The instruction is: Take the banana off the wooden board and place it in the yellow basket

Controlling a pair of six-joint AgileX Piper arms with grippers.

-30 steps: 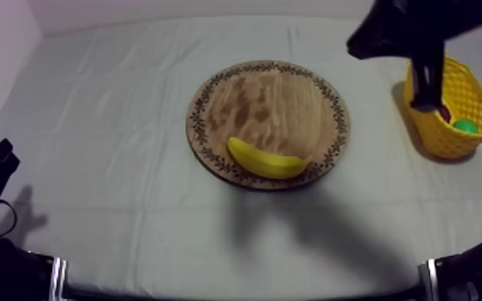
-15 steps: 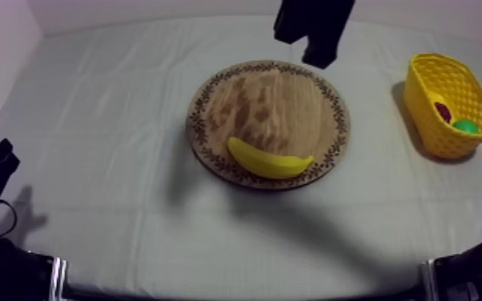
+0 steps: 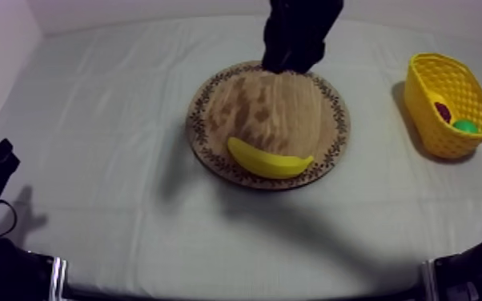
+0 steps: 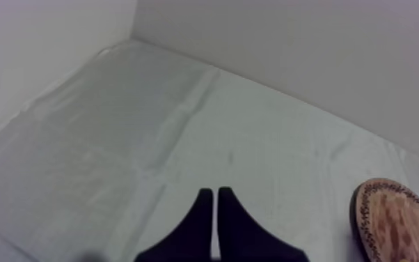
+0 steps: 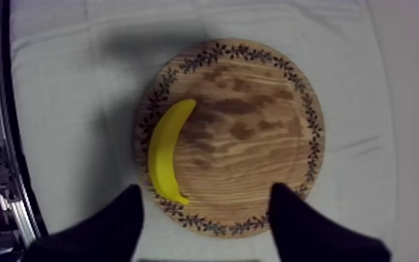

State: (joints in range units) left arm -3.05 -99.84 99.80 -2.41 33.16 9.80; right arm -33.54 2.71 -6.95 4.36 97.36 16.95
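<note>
banana [image 3: 267, 160], centre of frame, on wooden board [image 3: 270, 104]
likely light, stiff, smooth; take hold across mid-body. right gripper [image 5: 207, 189] spread wide, empty.

banana [image 3: 267, 159]: 1 | wooden board [image 3: 276, 112]: 1 | yellow basket [image 3: 431, 133]: 1 | small red fruit [image 3: 444, 112]: 1 | green fruit [image 3: 466, 126]: 1

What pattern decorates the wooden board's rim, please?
A dark leafy band rings the wooden board, clearest in right wrist view.
</note>
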